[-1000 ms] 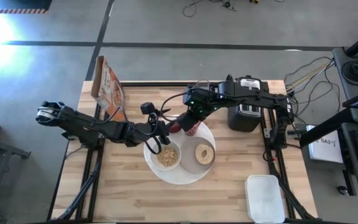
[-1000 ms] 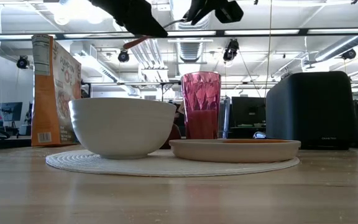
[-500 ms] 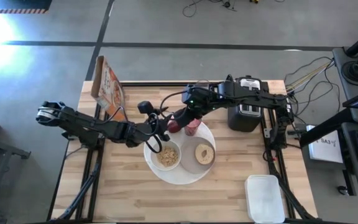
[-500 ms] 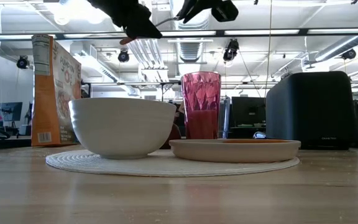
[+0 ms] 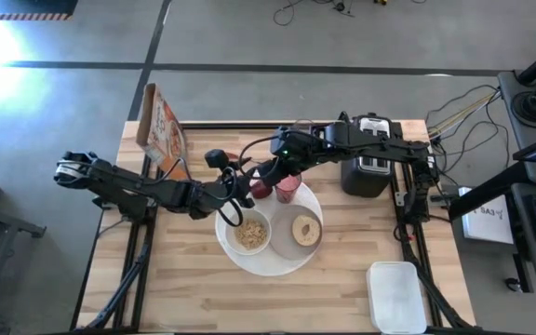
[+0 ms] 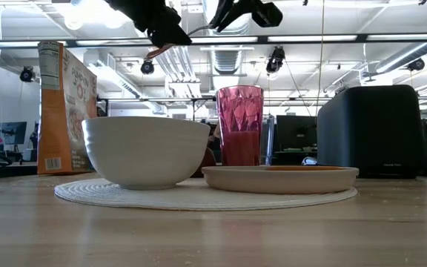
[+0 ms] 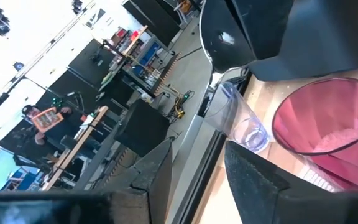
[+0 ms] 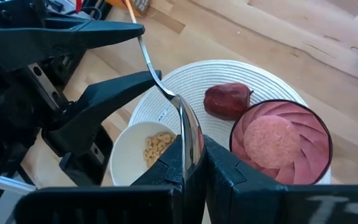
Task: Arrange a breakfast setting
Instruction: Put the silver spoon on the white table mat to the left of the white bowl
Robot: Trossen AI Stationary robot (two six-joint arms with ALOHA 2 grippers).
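Observation:
A large round white placemat (image 5: 270, 263) holds a small white bowl (image 5: 251, 233) of cereal, a small grey plate (image 5: 296, 246) with a bagel half (image 5: 305, 229), a pink tumbler (image 5: 288, 189) and a red apple (image 5: 261, 189). My right gripper (image 8: 191, 146) is shut on the orange-handled spoon (image 8: 157, 78) in the air above the placemat's far left part (image 5: 268, 172). My left gripper (image 5: 235, 186) is open. Its two fingers (image 8: 114, 31) stand on either side of the spoon's handle, and I cannot tell whether they touch it. My right gripper pinches the spoon's bowl end (image 8: 185, 127) between its two fingers. The fingers lie along the spoon. The handle sticks out past the fingertips toward the left arm, its orange end (image 8: 129, 7) farthest off. The spoon is lifted clear, high above the dishes (image 6: 187, 33).
A cereal box (image 5: 161, 126) stands at the far left. A black toaster (image 5: 368, 167) stands at the far right, with a clear glass (image 7: 241, 124) beside the tumbler. A white container (image 5: 396, 296) lies at the near right. The near table is bare wood.
My right gripper has stayed in nearly the same place, carrying the spoon. My left gripper has shifted a little toward the far edge. The dishes have stayed put.

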